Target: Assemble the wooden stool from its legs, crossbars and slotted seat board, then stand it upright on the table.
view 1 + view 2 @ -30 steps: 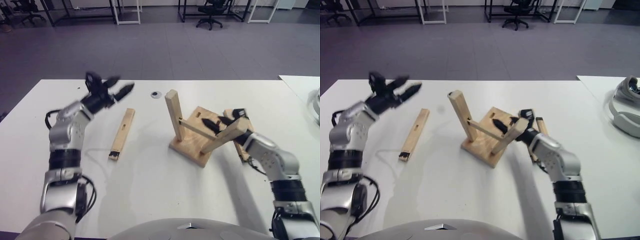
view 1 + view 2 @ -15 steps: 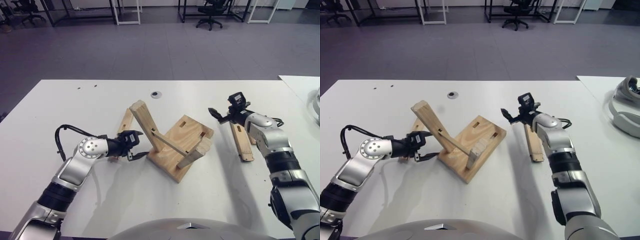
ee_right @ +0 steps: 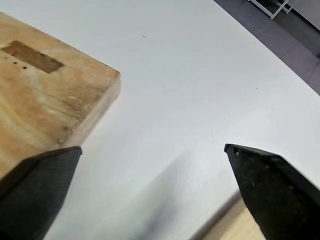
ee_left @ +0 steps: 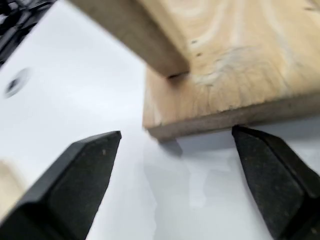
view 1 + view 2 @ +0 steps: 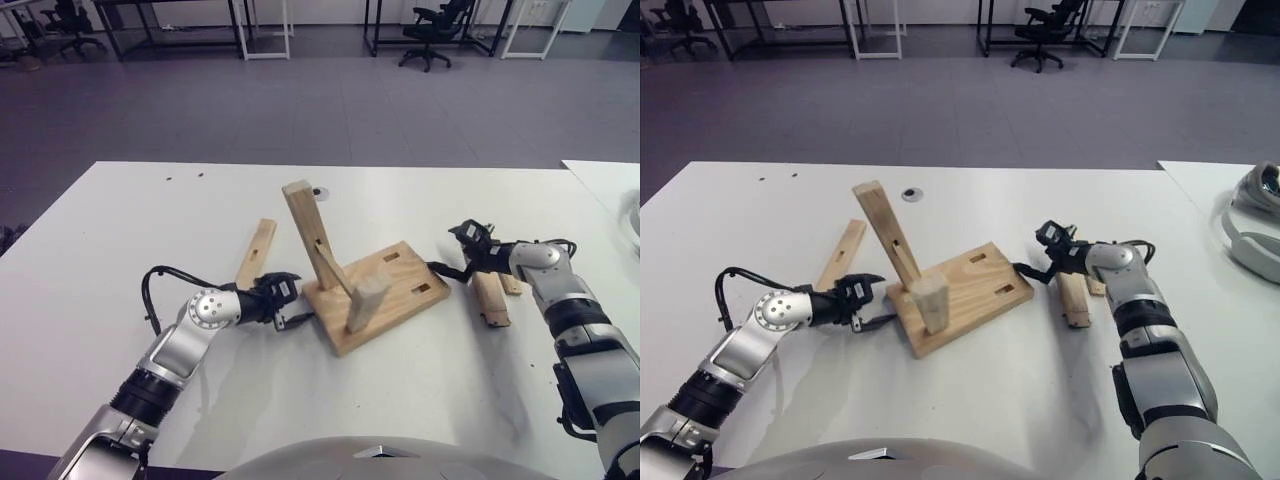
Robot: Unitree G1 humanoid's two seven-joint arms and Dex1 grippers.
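Wooden seat board (image 5: 385, 295) lay between left hand (image 5: 293, 300) and right hand (image 5: 441, 270) — both wide open, empty; apparently squaring it, next gripping the loose leg (image 5: 490, 298) nearby.

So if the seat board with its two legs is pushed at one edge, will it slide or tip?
Probably slides: the seat board lies flat on the smooth table. It looks stiff, thick wood. Lifted, it may tip toward the tall leg, which leans up from one end.
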